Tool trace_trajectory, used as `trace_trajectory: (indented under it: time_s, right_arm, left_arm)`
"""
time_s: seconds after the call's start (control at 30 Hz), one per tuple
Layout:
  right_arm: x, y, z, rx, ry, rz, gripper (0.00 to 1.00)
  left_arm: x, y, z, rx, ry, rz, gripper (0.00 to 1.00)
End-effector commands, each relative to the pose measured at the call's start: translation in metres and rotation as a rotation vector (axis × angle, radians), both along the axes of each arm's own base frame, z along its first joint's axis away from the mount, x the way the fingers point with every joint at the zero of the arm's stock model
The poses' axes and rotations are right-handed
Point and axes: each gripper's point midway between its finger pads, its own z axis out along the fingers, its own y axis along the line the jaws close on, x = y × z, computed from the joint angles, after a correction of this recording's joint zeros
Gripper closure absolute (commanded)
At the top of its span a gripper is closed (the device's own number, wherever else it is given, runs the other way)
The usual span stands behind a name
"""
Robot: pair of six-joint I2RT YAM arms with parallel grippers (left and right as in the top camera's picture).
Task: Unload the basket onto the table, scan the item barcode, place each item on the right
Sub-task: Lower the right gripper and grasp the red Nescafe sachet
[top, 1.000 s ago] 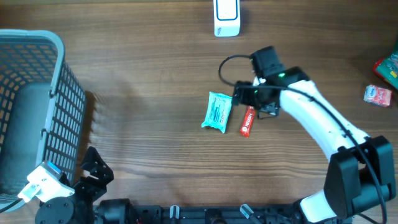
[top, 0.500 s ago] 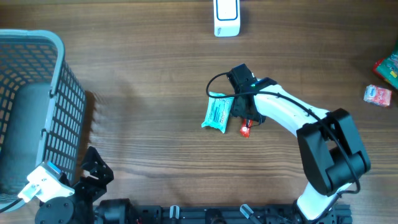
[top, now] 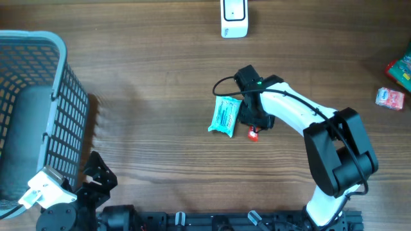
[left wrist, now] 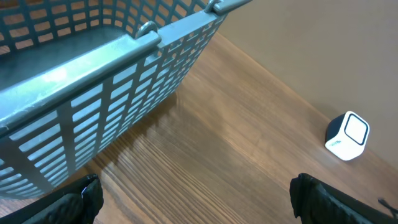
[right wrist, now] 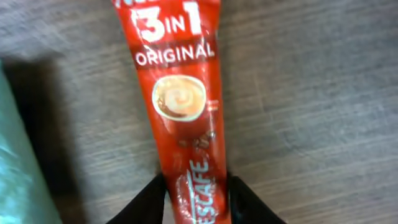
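Red Nescafe 3-in-1 sachet (right wrist: 183, 106) lay at middle of surface (top: 148, 96), beside teal packet (top: 225, 115). Right end effector (right wrist: 198, 202) pinched its sides; lift not yet made. Left end effector (left wrist: 196, 205) gaped, idle. White scanner (top: 234, 17) at far edge: barcode unscanned.

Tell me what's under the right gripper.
A red coffee sachet lies flat on the wooden table, with the right gripper closed against both edges of its lower end. From overhead the gripper covers most of it, and no barcode shows.
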Motion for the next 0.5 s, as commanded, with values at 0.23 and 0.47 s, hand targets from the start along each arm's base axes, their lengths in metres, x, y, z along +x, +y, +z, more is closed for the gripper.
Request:
trace_trajectory:
  time_s: [0.23,0.47]
  right_arm:
    - [-0.042,-0.061,-0.032,-0.322,0.131,-0.022,0.71]
    - [-0.043,-0.062,-0.031,-0.327,0.139,-0.014,0.53]
  left_arm:
    - [-0.001,0.002,0.001,0.01,-0.006,0.008,0.0]
    - [-0.001,0.002,0.001,0.01,-0.006,0.008,0.0]
